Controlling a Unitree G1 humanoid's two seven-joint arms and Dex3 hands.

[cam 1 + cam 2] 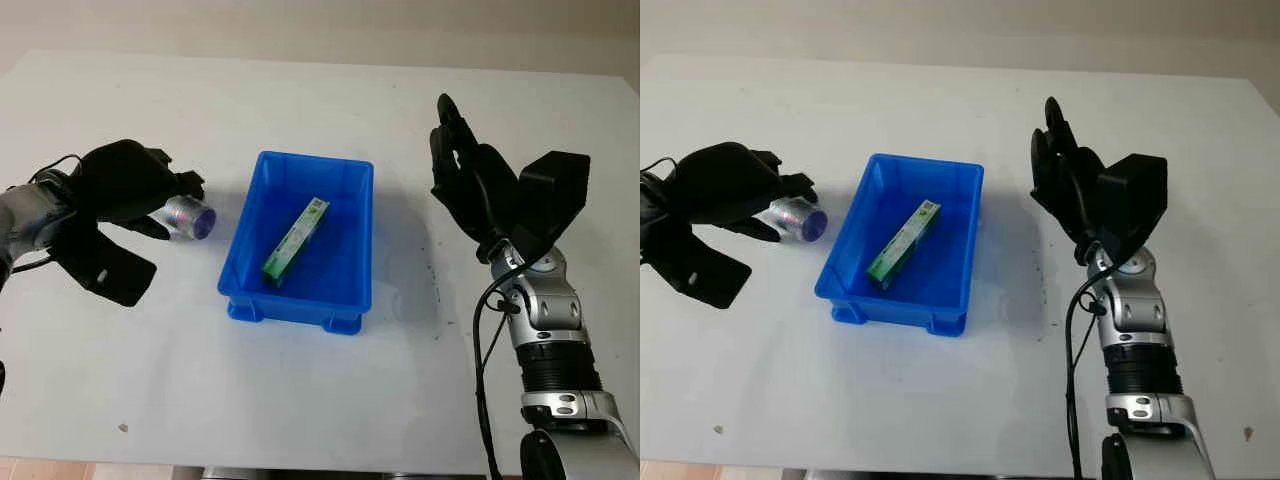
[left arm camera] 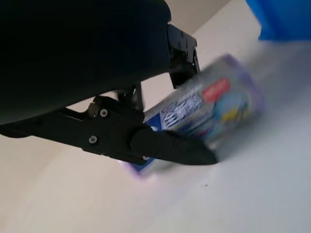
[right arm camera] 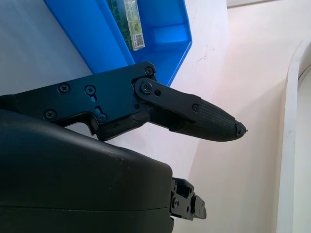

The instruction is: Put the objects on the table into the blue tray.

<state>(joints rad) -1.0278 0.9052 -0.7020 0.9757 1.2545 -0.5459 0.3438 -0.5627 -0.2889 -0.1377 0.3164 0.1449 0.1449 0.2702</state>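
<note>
A rectangular blue plastic tray [image 1: 300,300] sits near the middle of the white desk [image 1: 300,400]. Inside it a long, narrow green and white carton [image 1: 296,240] lies flat on the tray floor, running slantwise from the near left part toward the far right part, clear of the tray walls as far as can be seen.

The left hand [image 1: 125,180] is at the left side of the desk, just beside the tray's left wall. Its black fingers [image 2: 170,148] are curled around a small silvery cylindrical can with a purple end and a printed label [image 1: 190,218]. The can lies on its side, its purple end facing the tray, between the hand and the tray's left wall but apart from that wall. In the left wrist view one finger crosses the can's label while the can's lower side meets the desk surface.

The right hand [image 1: 470,180] is raised above the right part of the desk, well apart from the tray's right wall, open and holding nothing.
</note>
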